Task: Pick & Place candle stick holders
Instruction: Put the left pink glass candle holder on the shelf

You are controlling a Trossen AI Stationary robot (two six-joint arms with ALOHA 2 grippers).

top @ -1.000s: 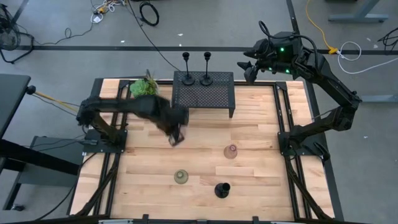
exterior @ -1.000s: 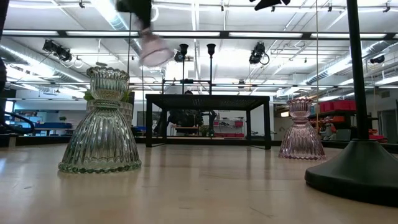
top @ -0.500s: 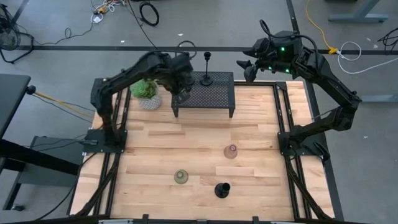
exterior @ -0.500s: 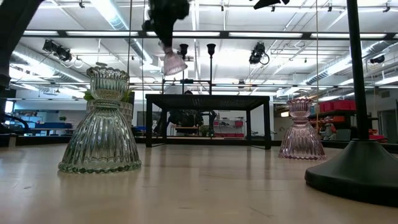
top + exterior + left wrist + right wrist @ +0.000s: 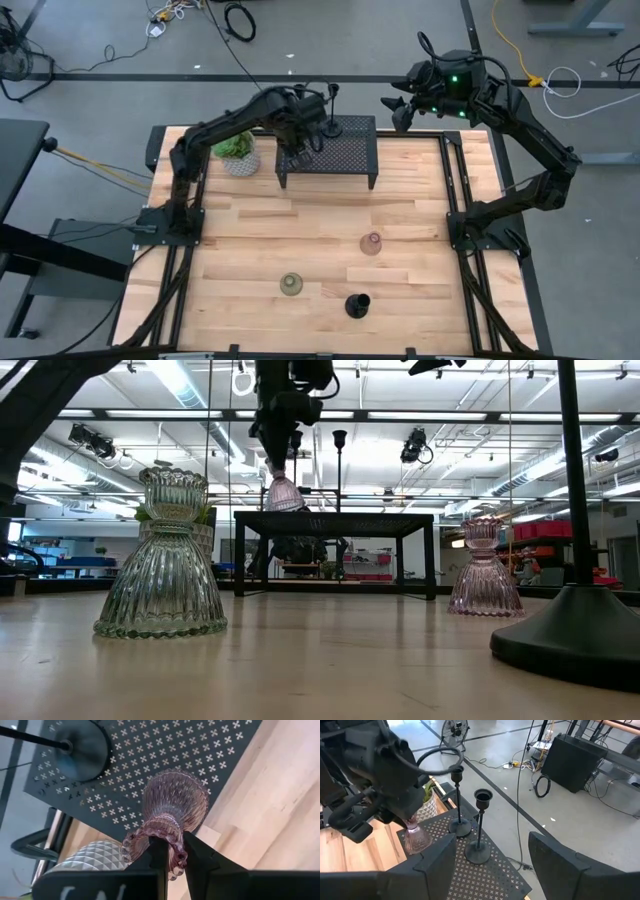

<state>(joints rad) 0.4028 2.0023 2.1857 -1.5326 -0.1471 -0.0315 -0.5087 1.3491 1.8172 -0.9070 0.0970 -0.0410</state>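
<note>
My left gripper (image 5: 298, 152) is shut on a pinkish glass holder (image 5: 172, 810) over the left part of the black mesh rack (image 5: 345, 150). The holder also shows in the low view (image 5: 284, 495), its base close over the rack top. Two black stems (image 5: 457, 800) (image 5: 481, 827) stand on their round bases at the rack's far side. A second pinkish glass (image 5: 371, 243), an olive glass (image 5: 291, 285) and a third black stem (image 5: 357, 304) stand on the table. My right gripper (image 5: 397, 108) is open, high beyond the rack's far right corner. My left gripper holds the pinkish holder by the beaded rim of its cup top (image 5: 177, 862). The rim wall stands between the two fingers, one finger (image 5: 157, 852) over the cup's opening and one outside. The fingers point down. The holder hangs base down, slightly tilted; whether it touches the rack, I cannot tell.
A green plant in a white pot (image 5: 236, 152) stands just left of the rack, close to my left arm. Bare wood lies between the rack and the three holders near the front. Black frame rails (image 5: 455, 200) run along both table sides.
My left gripper has carried the pinkish holder from above the table's middle toward the far edge, over the rack's left part, then gone down toward the rack top. It has stayed shut on the holder, which hangs base down. My right arm has kept still.
</note>
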